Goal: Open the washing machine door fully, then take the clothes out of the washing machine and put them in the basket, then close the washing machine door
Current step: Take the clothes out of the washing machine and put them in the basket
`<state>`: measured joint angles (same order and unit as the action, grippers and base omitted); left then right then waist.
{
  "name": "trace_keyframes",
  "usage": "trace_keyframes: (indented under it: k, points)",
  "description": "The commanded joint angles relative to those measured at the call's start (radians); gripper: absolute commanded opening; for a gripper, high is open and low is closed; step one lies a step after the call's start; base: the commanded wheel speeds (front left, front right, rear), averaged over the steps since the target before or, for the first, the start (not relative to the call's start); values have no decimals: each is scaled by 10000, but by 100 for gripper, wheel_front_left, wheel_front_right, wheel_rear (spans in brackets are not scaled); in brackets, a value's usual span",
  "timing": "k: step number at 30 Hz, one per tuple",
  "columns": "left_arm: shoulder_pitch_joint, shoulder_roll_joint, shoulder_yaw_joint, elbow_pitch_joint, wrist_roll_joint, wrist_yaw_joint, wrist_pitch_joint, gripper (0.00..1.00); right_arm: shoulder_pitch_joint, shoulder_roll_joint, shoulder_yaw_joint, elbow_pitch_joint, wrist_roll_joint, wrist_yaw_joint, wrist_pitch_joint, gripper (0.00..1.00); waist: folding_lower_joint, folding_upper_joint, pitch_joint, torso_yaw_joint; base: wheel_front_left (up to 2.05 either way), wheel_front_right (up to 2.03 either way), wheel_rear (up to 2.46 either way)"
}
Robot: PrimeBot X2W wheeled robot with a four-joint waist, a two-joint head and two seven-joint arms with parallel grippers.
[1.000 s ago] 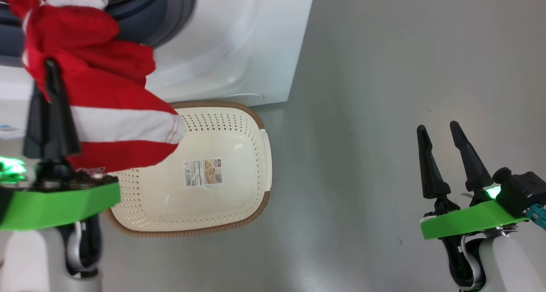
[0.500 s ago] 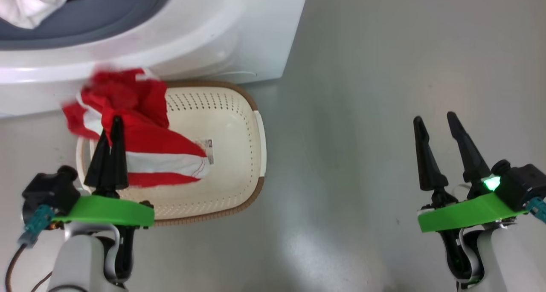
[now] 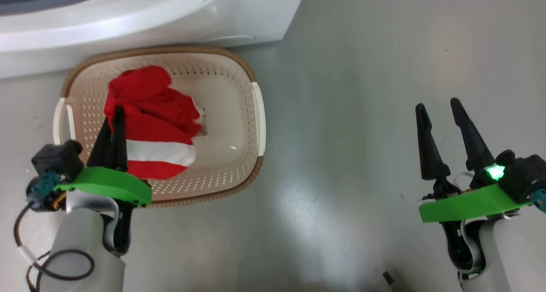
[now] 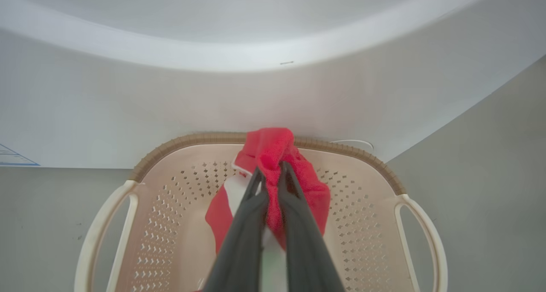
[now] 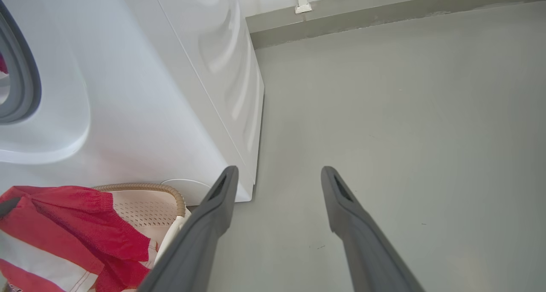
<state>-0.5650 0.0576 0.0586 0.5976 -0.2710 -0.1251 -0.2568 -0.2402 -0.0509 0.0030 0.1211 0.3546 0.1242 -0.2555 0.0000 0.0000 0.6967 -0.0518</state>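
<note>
A bright red garment with a white stripe, one of the clothes (image 3: 147,96), hangs down into the cream basket (image 3: 222,83) on the floor in front of the white washing machine (image 3: 179,19). My left gripper (image 3: 115,111) is shut on a bunched fold of this red cloth (image 4: 266,145), just above the basket's brown rim (image 4: 204,138). My right gripper (image 3: 437,104) stands open over bare floor to the right, its jaws apart with nothing between them (image 5: 279,170). The washing machine door is out of view.
The machine's white front (image 5: 162,96), with the grey rubber ring (image 5: 23,83) at its opening, stands just behind the basket (image 5: 145,189). Grey floor (image 3: 362,113) stretches to the right as far as a wall skirting (image 5: 384,10).
The head camera has tilted down. My left gripper has brought the red garment down from in front of the drum opening into the basket. The right gripper has stayed open and come down a little.
</note>
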Motion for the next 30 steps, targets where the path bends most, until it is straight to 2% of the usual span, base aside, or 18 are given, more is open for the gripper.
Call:
trace_keyframes:
  k: [1,16,20,23,25,26,27,28,30]
  points:
    - [-67,417,221,127,47,-55,-49,0,-53,-11,170,-291,-84,65,-63,100,0,0,357,28,0,0,0]
    - [-1196,738,-308,2185,-54,-55,-49,0,-161,-168,278,-584,-255,65,-63,100,0,0,1130,78,0,0,0]
    - [-1357,855,-367,2398,-239,-55,-49,12,-184,-219,274,-621,-285,65,-63,100,0,0,1160,91,0,0,0]
    - [-1373,904,-337,2438,-302,-56,-49,17,-243,-212,333,-634,-288,65,-63,100,0,0,1125,55,0,0,0]
    - [-1369,919,-337,2479,-341,-56,-49,28,-276,-201,372,-639,-275,65,-63,100,0,0,1085,32,0,0,0]
    - [-1371,921,-338,2499,-365,-56,-49,43,-290,-194,388,-634,-270,65,-63,100,0,0,1061,22,0,0,0]
    - [-1370,925,-335,2501,-384,-56,-49,79,-303,-187,407,-626,-269,65,-63,100,0,0,1029,16,0,0,0]
    - [-1352,922,-329,2500,-395,-56,-49,98,-307,-180,422,-611,-268,65,-63,100,0,0,970,11,0,0,0]
    - [-1282,896,-303,2500,-431,-56,-49,100,-308,-167,423,-569,-249,65,-63,100,0,0,832,8,0,0,0]
